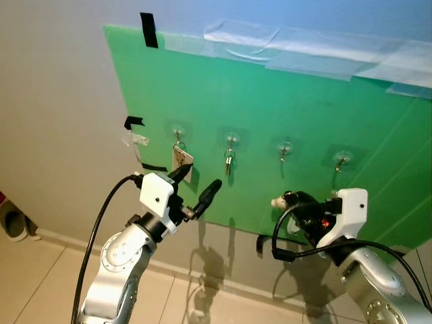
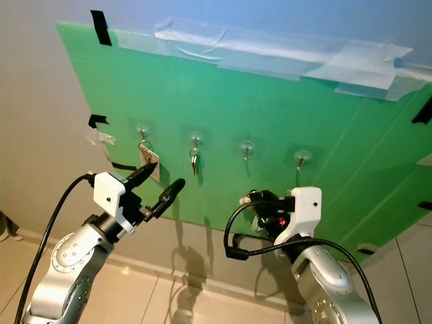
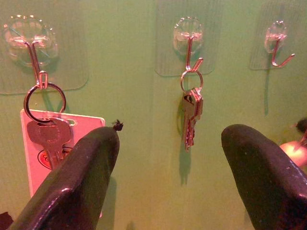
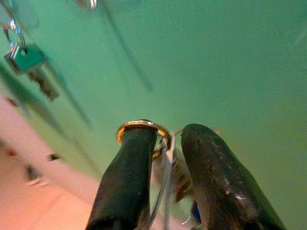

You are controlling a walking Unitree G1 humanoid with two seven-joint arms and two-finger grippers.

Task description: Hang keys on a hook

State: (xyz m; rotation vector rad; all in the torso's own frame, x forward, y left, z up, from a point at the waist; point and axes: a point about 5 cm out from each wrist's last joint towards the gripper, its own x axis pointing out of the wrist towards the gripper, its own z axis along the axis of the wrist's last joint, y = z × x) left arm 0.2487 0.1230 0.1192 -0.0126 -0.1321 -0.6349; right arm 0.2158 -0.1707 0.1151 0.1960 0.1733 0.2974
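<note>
**A:** What is on the wall?

**B:** A green board (image 1: 283,101) is taped to a grey wall (image 1: 54,101), with four clear stick-on hooks in a row across it. The leftmost hook (image 1: 178,132) carries a key on a ring with a white tag (image 1: 181,160). The second hook (image 1: 231,140) carries a small bunch of keys (image 1: 229,162). The third hook (image 1: 285,148) and the fourth hook (image 1: 341,160) are bare.

**A:** Where is the left tool?

**B:** The left tool (image 1: 197,189) is raised just below the first two hooks. Its two black fingers (image 3: 79,177) are spread wide apart, released, holding nothing; one tip lies in front of the white tag.

**A:** And the right tool?

**B:** The right tool (image 1: 287,200) sits lower, below the third hook and apart from it. Its fingers (image 4: 127,177) are clenched on a set of keys (image 4: 165,163); a gold ring (image 4: 139,125) pokes out above the fingertips.

**A:** What is below?

**B:** A pale tiled floor (image 1: 40,277).
</note>
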